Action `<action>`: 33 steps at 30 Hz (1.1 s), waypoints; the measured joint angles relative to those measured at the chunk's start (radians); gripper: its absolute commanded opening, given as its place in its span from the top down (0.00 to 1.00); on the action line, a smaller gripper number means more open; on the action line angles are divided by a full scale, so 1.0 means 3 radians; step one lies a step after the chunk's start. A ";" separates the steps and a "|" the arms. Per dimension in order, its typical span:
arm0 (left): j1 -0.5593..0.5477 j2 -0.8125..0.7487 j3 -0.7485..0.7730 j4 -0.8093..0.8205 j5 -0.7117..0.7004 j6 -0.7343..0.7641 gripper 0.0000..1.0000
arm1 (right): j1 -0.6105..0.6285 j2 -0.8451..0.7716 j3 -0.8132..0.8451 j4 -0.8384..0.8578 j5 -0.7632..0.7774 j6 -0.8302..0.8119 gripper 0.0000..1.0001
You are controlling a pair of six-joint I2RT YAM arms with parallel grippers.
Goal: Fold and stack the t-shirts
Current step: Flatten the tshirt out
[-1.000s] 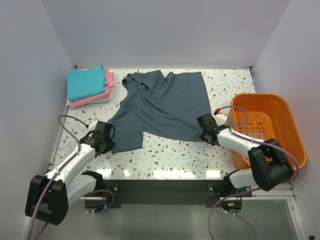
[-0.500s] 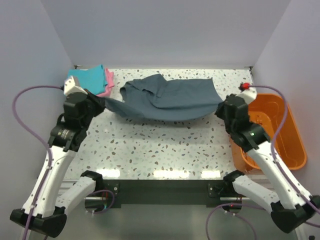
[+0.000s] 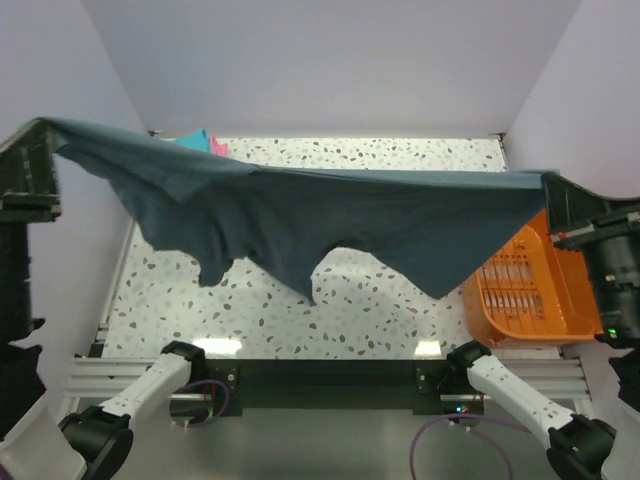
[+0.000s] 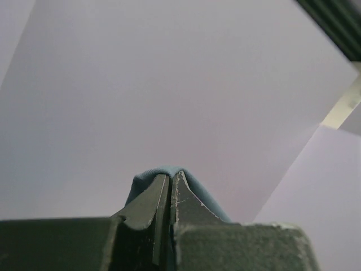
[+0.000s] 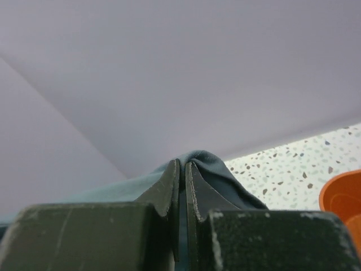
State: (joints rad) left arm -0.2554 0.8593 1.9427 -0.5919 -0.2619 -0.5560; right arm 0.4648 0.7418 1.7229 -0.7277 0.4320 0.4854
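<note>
Seen from above, holds the slate t-shirt (image 3: 330, 220) stretched in mid-air between left gripper (image 3: 38, 132) and right gripper (image 3: 556, 188), not yet folded, with turquoise t-shirt (image 3: 190, 138) and pink t-shirt (image 3: 217, 146) peeking out far left. From the left wrist, shows fingers (image 4: 149, 201) clamped on its cloth; from the right wrist, likewise

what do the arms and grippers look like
Both arms have white links with black joints: left arm, right arm. A thin purple cable loops by each base, and a small green light shows on the right arm. The left gripper and right gripper have dark, flat, tapered fingers with scuffed edges.
</note>
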 measured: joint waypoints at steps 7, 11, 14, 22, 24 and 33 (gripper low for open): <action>0.0000 0.0023 0.0828 0.0042 0.0066 0.0331 1.00 | -0.0001 -0.0130 0.0422 -0.0235 -0.0519 -0.0028 1.00; 0.0000 0.0020 0.0732 0.0118 0.0032 0.0448 1.00 | -0.0001 -0.0198 0.0388 -0.0290 -0.0643 -0.0028 1.00; -0.0001 0.0042 0.0411 0.0253 -0.0034 0.0572 1.00 | -0.0001 -0.0214 0.0173 -0.0264 -0.0622 -0.0028 1.00; 0.0003 0.0847 -0.0846 0.1030 -0.0153 0.1044 1.00 | -0.0001 0.0206 -0.0917 -0.0070 -0.0117 -0.0041 1.00; 0.0033 0.1268 -0.1111 0.1260 -0.0108 0.1139 1.00 | -0.0003 0.0575 -0.1151 0.0069 0.0088 -0.0051 1.00; 0.0327 0.3293 -0.1453 0.1696 0.0360 0.1253 1.00 | -0.0411 0.2794 -0.1459 0.0764 -0.0042 -0.0132 1.00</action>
State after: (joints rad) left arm -0.1574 1.8473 1.5066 -0.0830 -0.1539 -0.1802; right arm 0.3416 1.5799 1.2854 -0.4984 0.4194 0.4458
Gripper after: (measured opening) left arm 0.036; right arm 0.026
